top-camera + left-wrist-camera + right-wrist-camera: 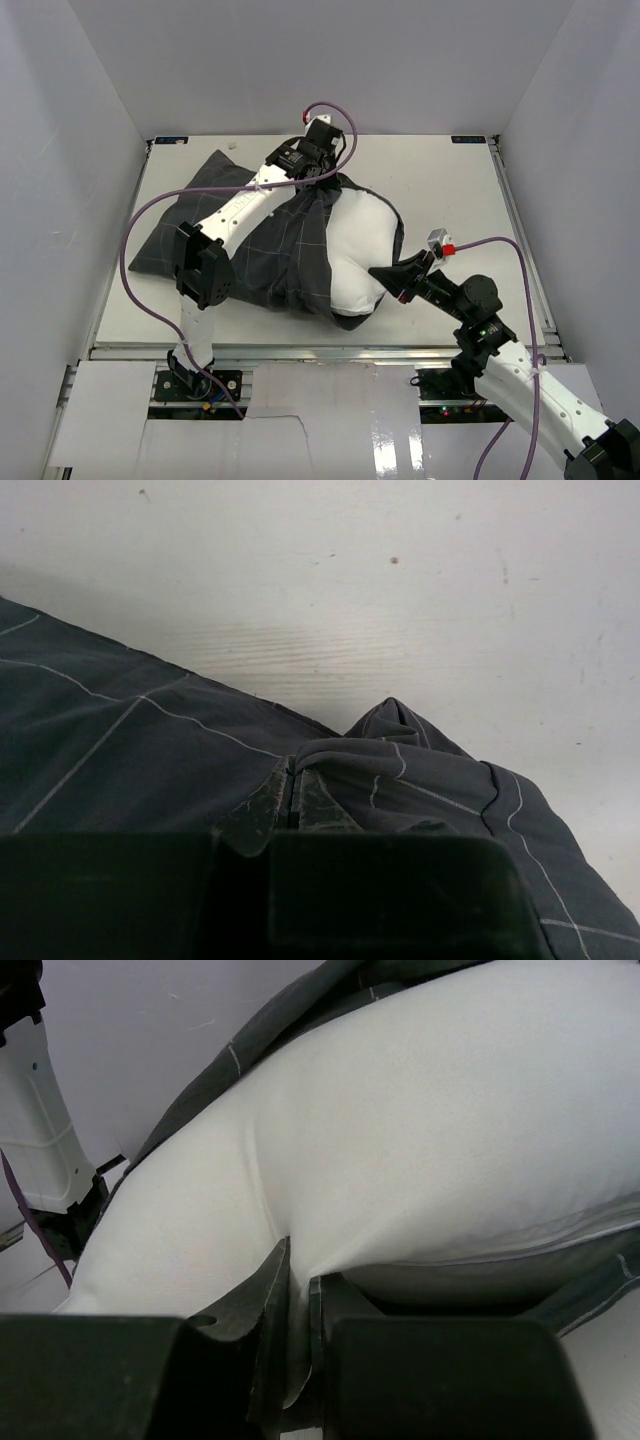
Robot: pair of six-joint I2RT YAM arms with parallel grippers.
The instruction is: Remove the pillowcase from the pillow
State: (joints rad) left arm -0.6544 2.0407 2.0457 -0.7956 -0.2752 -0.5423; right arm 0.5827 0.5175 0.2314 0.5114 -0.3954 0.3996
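Observation:
The dark grey pillowcase (250, 240) with a thin light grid lies across the left and middle of the table. It covers the left part of the white pillow (360, 250), whose right end bulges out bare. My left gripper (325, 172) is at the far edge of the case, shut on a fold of the pillowcase (400, 770). My right gripper (385, 275) is at the pillow's near right edge, shut on a pinch of the pillow's white fabric (430, 1140). The pillow's tag is out of view.
The white table (450, 190) is boxed by white walls at the left, back and right. The left arm (225, 225) lies across the top of the pillowcase. Purple cables loop over the left side and by the right arm (480, 320).

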